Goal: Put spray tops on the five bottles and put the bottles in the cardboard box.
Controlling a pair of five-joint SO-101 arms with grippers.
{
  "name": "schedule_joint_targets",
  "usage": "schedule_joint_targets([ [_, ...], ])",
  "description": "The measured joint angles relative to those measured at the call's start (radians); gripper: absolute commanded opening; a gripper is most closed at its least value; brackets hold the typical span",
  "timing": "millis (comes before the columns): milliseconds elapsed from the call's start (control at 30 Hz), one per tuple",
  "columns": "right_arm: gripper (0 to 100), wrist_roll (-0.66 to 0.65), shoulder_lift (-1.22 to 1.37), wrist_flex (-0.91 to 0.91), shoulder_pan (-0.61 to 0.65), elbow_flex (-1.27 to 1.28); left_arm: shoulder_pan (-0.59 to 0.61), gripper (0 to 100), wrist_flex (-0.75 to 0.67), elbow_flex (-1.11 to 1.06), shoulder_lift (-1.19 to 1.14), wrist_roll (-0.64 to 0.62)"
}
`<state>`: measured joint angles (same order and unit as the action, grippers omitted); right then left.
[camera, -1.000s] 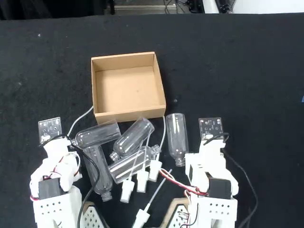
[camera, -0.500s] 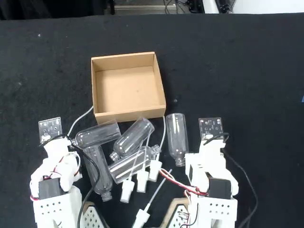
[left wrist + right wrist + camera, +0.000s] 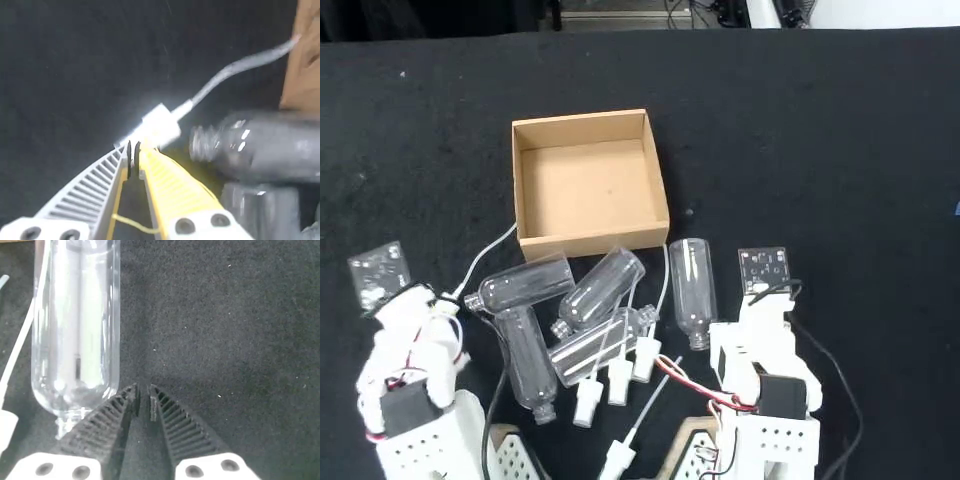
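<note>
**Left arm swings outward to a spray top; nothing capped yet**

In the last half second the left arm [image 3: 410, 345] has moved sideways, away from the pile and toward the table's edge. The right arm has kept its place. The left pincer [image 3: 132, 150] is clenched with nothing seen between its jaws. Its tips are just at a white spray top [image 3: 161, 126], whose tube [image 3: 235, 67] runs off toward the box [image 3: 595, 243]. An open bottle neck [image 3: 200, 143] lies just beside that top.

The right pincer [image 3: 143, 397] is all but closed on nothing, near the neck end of a lying bottle [image 3: 75, 325].

This looks like the very start of the job. All five bottles [image 3: 602, 287] lie uncapped on the table just in front of the box, which holds nothing. Loose spray tops [image 3: 618, 380] lie among them. The left arm seems to be lining up for a first pick.

The table [image 3: 820, 150] is covered in black cloth. Behind its far edge are cables and gear [image 3: 720, 12].
</note>
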<state>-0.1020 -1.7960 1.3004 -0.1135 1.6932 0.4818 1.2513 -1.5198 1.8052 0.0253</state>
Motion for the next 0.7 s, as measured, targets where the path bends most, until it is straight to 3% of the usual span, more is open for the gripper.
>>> schedule_joint_targets([
  [100,1.1,0.0,0.0,0.0,0.0,0.0,0.002,3,0.0,0.091,0.002,0.028],
  [300,1.1,0.0,0.0,0.0,0.0,0.0,0.006,4,0.002,0.144,0.002,0.226],
  [500,1.2,0.0,0.0,-0.018,0.0,0.0,0.006,27,0.002,0.146,0.002,0.255],
  [700,1.2,-0.008,0.0,-0.176,-0.029,0.0,0.009,25,0.002,0.181,-0.005,0.258],
])
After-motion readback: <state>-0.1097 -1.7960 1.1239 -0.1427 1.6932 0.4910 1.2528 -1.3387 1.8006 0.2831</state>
